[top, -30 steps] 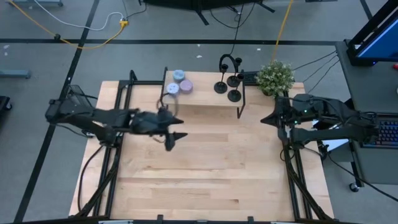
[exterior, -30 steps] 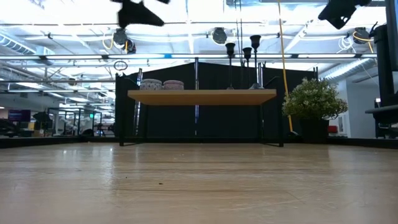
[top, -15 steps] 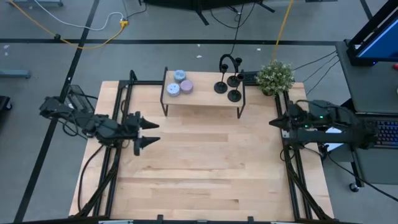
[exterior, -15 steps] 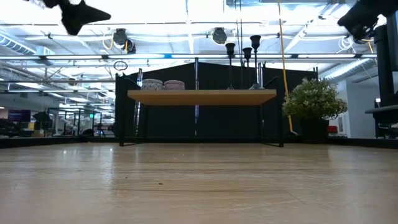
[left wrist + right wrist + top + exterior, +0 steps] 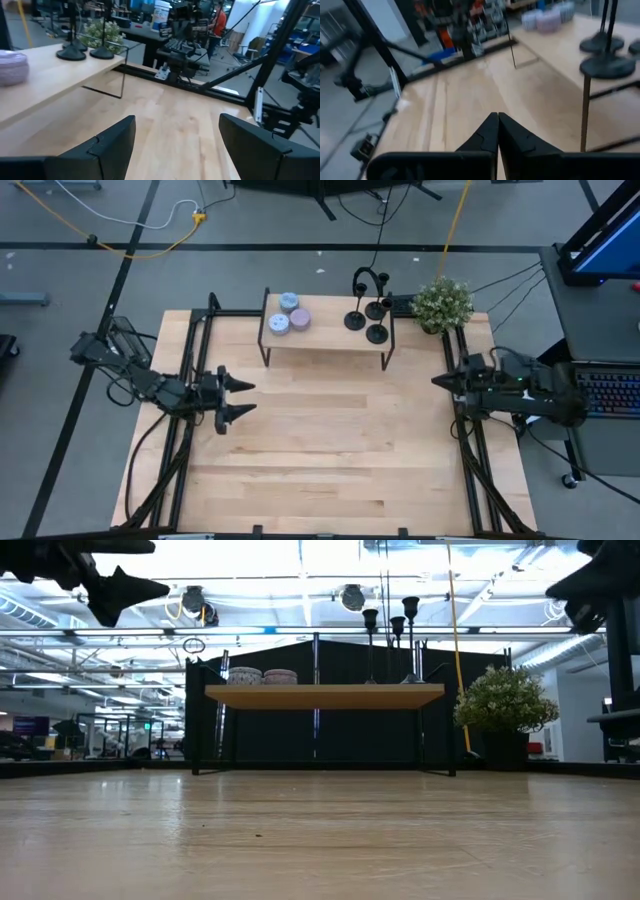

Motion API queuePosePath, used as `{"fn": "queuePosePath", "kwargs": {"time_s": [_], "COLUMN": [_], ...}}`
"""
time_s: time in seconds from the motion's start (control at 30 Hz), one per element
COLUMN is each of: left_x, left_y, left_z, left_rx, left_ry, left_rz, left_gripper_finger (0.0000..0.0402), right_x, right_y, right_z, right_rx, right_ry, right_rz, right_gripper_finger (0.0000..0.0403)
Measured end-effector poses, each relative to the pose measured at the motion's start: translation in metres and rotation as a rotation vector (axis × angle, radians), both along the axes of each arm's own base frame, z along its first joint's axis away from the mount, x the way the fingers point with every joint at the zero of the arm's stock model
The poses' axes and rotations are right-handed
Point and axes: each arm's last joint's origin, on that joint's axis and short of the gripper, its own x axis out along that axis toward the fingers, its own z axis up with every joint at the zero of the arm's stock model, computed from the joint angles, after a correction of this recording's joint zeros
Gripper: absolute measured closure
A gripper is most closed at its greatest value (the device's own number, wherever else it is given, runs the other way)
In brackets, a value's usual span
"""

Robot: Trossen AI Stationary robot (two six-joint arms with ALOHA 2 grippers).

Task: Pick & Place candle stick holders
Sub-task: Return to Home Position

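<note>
Evidently the placing is done: the three candle holders point(image 5: 377, 333) stand close together on the right end of the shelf point(image 5: 325, 340), which sits at the middle of the worktop's point(image 5: 330, 450) far edge. What is left, I judge, is for both arms to go home.

The left gripper point(image 5: 240, 397) hangs above the worktop near its left edge, its fingers point(image 5: 112, 142) spread and empty. The right gripper point(image 5: 437, 381) hangs above the right edge, its fingers point(image 5: 490, 132) pressed together and holding nothing.

To do this step well, each arm should fold back toward its own side, high and clear of the shelf, and slow down at the end so it settles without a jolt.

A few round lilac tins point(image 5: 288, 316) sit on the shelf's left end, on the left arm's side. A potted plant point(image 5: 442, 302) stands at the far right corner, near the shelf's right end and the right arm. Neither lies between a gripper and its base in the high view, so the way looks free. The plant's leaves are the one thing the right arm might brush.
</note>
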Motion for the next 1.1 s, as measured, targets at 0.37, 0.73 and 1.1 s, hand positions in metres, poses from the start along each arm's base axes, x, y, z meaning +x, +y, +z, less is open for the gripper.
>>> {"fn": "queuePosePath", "kwargs": {"time_s": [0.37, 0.73, 1.1], "left_x": [-0.022, -0.004, -0.017], "left_y": [0.017, 0.03, 0.042], "left_z": [0.016, 0.005, -0.022], "left_rx": [0.056, 0.026, 0.002], "left_ry": [-0.135, -0.044, -0.066], "left_rz": [0.082, 0.114, 0.103], "left_gripper_finger": [0.0107, 0.0107, 0.0107], "right_x": [0.002, 0.014, 0.029], "right_y": [-0.001, -0.002, -0.003], "right_z": [0.007, -0.004, -0.023], "right_rx": [-0.037, -0.033, 0.015], "right_ry": [-0.096, -0.119, -0.125], "right_rz": [-0.021, -0.015, 0.002], "right_gripper_finger": [0.0403, 0.0403, 0.0403]}}
